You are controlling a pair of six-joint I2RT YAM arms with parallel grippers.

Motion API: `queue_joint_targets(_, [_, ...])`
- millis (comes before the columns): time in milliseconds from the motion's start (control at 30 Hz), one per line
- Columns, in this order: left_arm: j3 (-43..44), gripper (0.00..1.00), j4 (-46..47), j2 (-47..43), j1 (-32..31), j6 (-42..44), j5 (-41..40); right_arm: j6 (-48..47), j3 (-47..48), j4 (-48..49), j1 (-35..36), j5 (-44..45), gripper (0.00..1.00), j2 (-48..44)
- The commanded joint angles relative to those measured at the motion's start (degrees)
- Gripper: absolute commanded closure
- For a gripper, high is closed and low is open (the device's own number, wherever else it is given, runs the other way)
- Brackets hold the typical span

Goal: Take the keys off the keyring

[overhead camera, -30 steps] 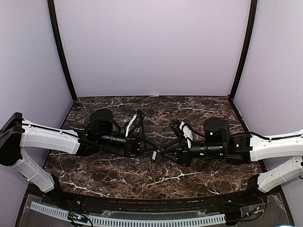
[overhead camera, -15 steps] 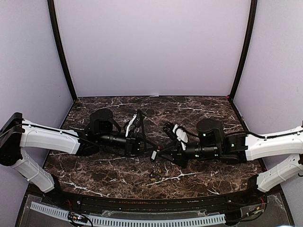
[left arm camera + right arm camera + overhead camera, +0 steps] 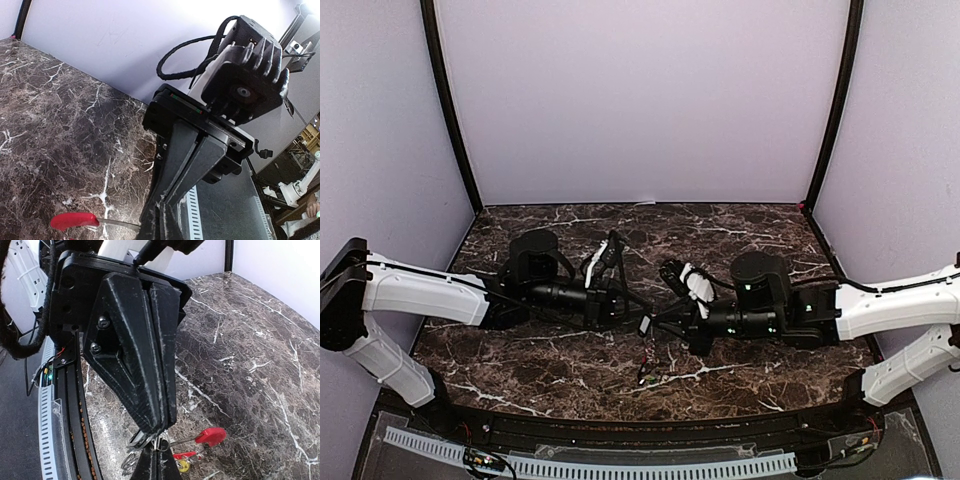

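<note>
1. Left gripper (image 3: 154, 432): jaws closed tight. Thin silver metal shows at its tips, so it appears to be pinching the keyring (image 3: 132, 456) and carrying the bunch.
2. Right gripper (image 3: 160, 456): jaws also closed tight, tips set against the left's. What sits between its pads is hidden, so I cannot tell whether it has a key, the ring or nothing.
3. Position: the two arms meet tip to tip over the middle of the marble table (image 3: 740, 230), left arm reaching in from the left and right arm from the right. The keys (image 3: 646, 366) dangle just under that meeting point. Whether the lowest ones touch the table cannot be told.
4. In the bunch, a red-headed key (image 3: 212, 435) sticks out almost level. Its shaft runs back to the pinch point and its head points to the far side, away from the near rail. A second red head and a yellow head (image 3: 183, 466) hang lower, just beside the right fingertips.
5. Key relation: the ring lies right at the right gripper's fingertips. The arms' shared line runs left to right, and the red key's long axis lies across it.
6. Judgement: the next move is probably to work a key round and off the ring. The risk is that both jaws are on the same wire, which would only tug the bunch.
</note>
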Motion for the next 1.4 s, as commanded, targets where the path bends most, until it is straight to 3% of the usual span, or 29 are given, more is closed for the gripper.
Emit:
queue_joint_targets(0, [0.7,1.00,0.5,-2.2,-0.1,0.0,-2.1,-1.1,-2.4,6.0,1.1,5.5,1.00,-1.7])
queue_joint_targets(367, [-0.4,1.00,5.9,0.3,-0.1,-6.8,-1.4,-2.0,-12.4,24.7,1.4,12.1,1.00,-6.9])
queue_joint_targets(1000, [1.1,1.00,5.9,3.2,-0.1,-7.4,0.2,-4.7,-15.7,37.9,2.0,12.7,1.00,-5.9])
queue_joint_targets(1200, [-3.4,1.00,5.4,-1.4,1.5,-6.9,-7.8,-4.1,-16.4,37.9,2.0,17.4,1.00,-8.4])
queue_joint_targets(1367, [-10.4,1.00,-0.3,-7.3,7.6,-7.5,-19.2,-4.2,-17.0,35.6,1.9,20.6,1.00,-11.2])
